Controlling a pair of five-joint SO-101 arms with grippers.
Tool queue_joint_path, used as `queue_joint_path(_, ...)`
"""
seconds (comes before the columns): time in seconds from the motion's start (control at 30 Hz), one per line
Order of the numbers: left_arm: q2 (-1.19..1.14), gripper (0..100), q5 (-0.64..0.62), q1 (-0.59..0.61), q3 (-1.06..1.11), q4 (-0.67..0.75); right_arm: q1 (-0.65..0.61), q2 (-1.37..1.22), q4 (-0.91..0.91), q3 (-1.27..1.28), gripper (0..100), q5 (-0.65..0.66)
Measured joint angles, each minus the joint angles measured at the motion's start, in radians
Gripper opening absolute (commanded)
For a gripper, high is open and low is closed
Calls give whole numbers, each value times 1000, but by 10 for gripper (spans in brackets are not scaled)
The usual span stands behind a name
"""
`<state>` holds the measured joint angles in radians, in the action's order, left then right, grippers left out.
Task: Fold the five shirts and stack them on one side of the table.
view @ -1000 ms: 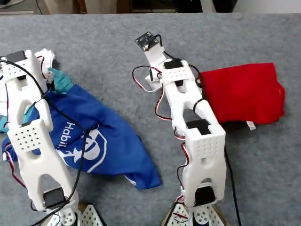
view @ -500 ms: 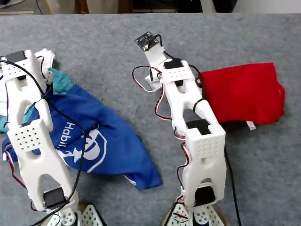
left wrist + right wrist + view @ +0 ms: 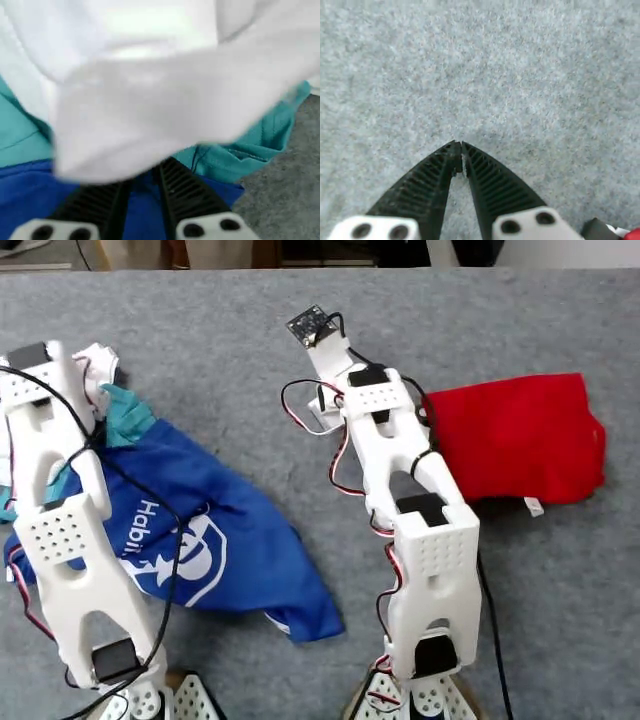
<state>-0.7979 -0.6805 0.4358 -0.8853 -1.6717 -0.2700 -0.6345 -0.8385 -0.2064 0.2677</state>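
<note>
At the table's left edge lies a pile of shirts: a white shirt (image 3: 100, 358) at the far end, a teal shirt (image 3: 126, 412) beside it and a spread blue shirt (image 3: 225, 535) with a white print. My left gripper (image 3: 78, 362) is over the pile's far end. In the left wrist view white shirt (image 3: 160, 80) cloth drapes over the fingertips of the left gripper (image 3: 150, 172), whose jaws stand nearly together, with teal shirt (image 3: 235, 150) and blue shirt (image 3: 30, 200) beneath. A folded red shirt (image 3: 515, 438) lies at the right. My right gripper (image 3: 458, 148) is shut over bare table.
Grey felt table (image 3: 200, 330) covers the whole area. The right arm (image 3: 400, 470) stretches up the middle, its side touching the red shirt's near-left edge. A white tag (image 3: 533, 506) sticks out beside the red shirt. Open felt lies at the far side and front right.
The left arm's wrist has shifted slightly to the left over the pile. The right arm has not moved.
</note>
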Motion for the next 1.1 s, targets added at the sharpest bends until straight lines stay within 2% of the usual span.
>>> queue_joint_path(0.2, 183, 19, 135, 114, -92, -77, 0, 0, -8, 0, 27, 0)
queue_joint_path(0.33, 423, 19, 253, 226, -28, -77, -18, 11, -146, -57, 157, 34)
queue_joint_path(0.47, 692, 19, 358, 336, 143, -78, -106, 29, -327, -173, 250, 51)
queue_joint_path(0.6, 942, 19, 451, 462, 339, -78, -253, 31, -460, -284, 253, 52)
queue_joint_path(0.77, 1154, 19, 539, 615, 562, -78, -396, -72, -480, -410, 253, 52)
queue_joint_path(0.9, 1229, 19, 583, 721, 686, -78, -468, -230, -499, -566, 255, 52)
queue_joint_path(1.1, 1243, 19, 601, 832, 749, -78, -509, -486, -594, -861, 253, 52)
